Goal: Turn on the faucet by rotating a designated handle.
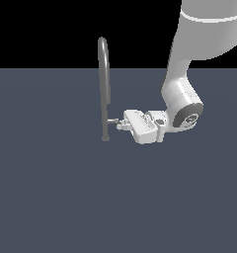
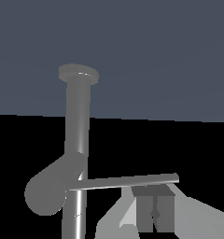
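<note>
Where faucet (image 1: 104, 89) arches grey | handle (image 2: 128, 181) thin bar | hand (image 1: 121, 122) apparently clenched, beside it

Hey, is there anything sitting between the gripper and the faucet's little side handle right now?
Nothing visible is in the way. The gripper is already at the handle, low on the faucet stem. In the wrist view the handle's thin bar lies right by the fingertips.

Brushed grey metal faucet (image 1: 104, 89), glinting handle (image 2: 128, 181), smooth white plastic-looking gripper (image 1: 121, 123), matt floor (image 1: 66, 197)
</note>
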Motion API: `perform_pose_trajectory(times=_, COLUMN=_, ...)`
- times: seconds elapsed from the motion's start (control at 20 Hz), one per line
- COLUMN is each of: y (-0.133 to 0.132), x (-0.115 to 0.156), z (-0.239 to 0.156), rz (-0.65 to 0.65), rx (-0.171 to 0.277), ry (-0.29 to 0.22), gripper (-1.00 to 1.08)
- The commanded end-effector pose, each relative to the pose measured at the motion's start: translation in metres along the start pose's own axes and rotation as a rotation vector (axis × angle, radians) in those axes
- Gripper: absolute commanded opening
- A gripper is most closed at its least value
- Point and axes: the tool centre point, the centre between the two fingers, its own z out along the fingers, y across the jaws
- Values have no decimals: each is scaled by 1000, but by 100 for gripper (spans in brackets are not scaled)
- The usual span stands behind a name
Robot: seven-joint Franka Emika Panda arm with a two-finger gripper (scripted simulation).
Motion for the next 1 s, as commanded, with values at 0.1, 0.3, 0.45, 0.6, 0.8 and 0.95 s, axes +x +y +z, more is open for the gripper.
perform_pose_trajectory(times=0.1, y=-2, x=13, z=0, rz=9, rx=2, ry=1, gripper=-100)
perform_pose_trajectory(times=0.3, y=-4, x=30, z=0, rz=20, rx=4, ry=1, gripper=-100)
perform_pose_trajectory(times=0.45, y=-5, x=41, z=0, rz=28, rx=5, ry=1, gripper=-100)
perform_pose_trajectory(times=0.6, y=-6, x=53, z=0, rz=35, rx=7, ry=1, gripper=-100)
perform_pose_trajectory(times=0.8, y=-20, x=26, z=0, rz=-9, rx=-6, ry=-4, gripper=-100)
perform_pose_trajectory(times=0.95, y=-23, x=35, z=0, rz=0, rx=-3, ry=-3, gripper=-100)
